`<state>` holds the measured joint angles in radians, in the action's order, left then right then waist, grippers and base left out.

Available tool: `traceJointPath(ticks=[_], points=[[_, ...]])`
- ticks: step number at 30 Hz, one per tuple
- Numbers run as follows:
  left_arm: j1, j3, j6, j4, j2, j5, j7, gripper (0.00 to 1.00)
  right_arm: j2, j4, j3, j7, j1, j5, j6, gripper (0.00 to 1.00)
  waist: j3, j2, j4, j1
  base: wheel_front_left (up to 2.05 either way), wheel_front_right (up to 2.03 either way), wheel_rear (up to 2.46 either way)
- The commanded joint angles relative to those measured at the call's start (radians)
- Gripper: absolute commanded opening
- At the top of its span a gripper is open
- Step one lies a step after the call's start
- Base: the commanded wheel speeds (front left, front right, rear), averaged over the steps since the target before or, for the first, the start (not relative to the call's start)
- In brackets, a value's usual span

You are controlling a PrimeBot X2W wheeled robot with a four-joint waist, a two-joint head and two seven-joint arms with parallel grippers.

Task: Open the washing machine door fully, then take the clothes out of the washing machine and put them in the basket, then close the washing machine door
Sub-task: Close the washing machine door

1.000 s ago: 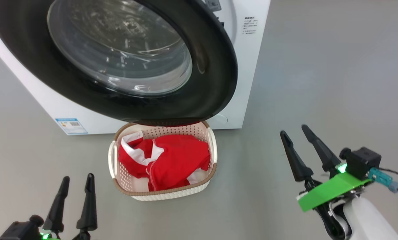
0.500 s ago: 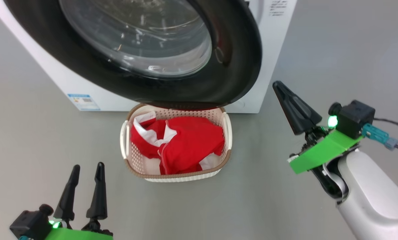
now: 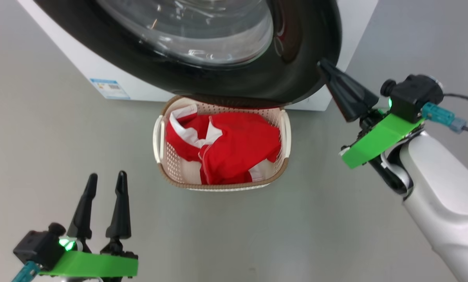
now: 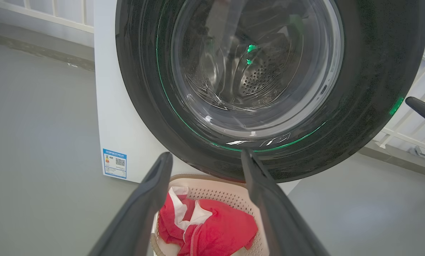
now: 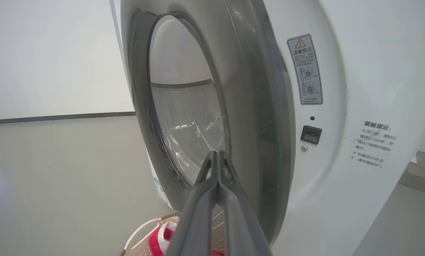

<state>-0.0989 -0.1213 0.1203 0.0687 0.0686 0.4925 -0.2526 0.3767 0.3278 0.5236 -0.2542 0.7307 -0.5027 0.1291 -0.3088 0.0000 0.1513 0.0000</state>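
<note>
Left pincer point(image 3: 107, 176): low, nearest the robot, over bare grey floor point(image 3: 42, 137). Fingers spread, holding nothing. It stands well short of the basket point(image 3: 218, 187).

The basket sits on the floor just in front of the washing machine point(image 3: 100, 70), its far end under the lower rim of the washing machine door point(image 3: 218, 82). The clothes point(image 3: 234, 149) lie bunched inside it, red with white trim.

Right pincer point(image 3: 323, 64): raised at the right, fingers pressed together into one point, gripping nothing. In the head view its tip meets the door's lower right black rim. In the right wrist view the tip point(image 5: 217, 153) points at the door's edge, with the glass to one side and the machine's white front to the other. Contact cannot be confirmed.

The door stands swung out from the machine front, and the steel drum is visible through its glass in the left wrist view.

Versus 1.0 s ago:
- The head camera has shifted.
- The right pincer was spread and well clear of the door; now it is together and at the rim.
- Left pincer's spread is unchanged.
- The clothes lie as before.
</note>
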Motion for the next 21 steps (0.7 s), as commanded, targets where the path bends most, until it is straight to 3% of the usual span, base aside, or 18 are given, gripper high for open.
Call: traceJointPath(ticks=[1,21], points=[[-0.034,0.034,0.008,-0.029,0.014,-0.008,-0.009,1.0,0.004,-0.006,0.018,-0.008,0.022,-0.002,0.002,0.0,-0.034,0.0,0.023,0.0,0.0,0.0,0.0],[-0.072,0.055,0.01,-0.097,-0.01,-0.052,-0.009,1.0,0.08,0.065,0.004,-0.008,0.182,0.001,0.002,0.0,-0.126,0.0,0.08,0.0,0.0,0.0,0.0]])
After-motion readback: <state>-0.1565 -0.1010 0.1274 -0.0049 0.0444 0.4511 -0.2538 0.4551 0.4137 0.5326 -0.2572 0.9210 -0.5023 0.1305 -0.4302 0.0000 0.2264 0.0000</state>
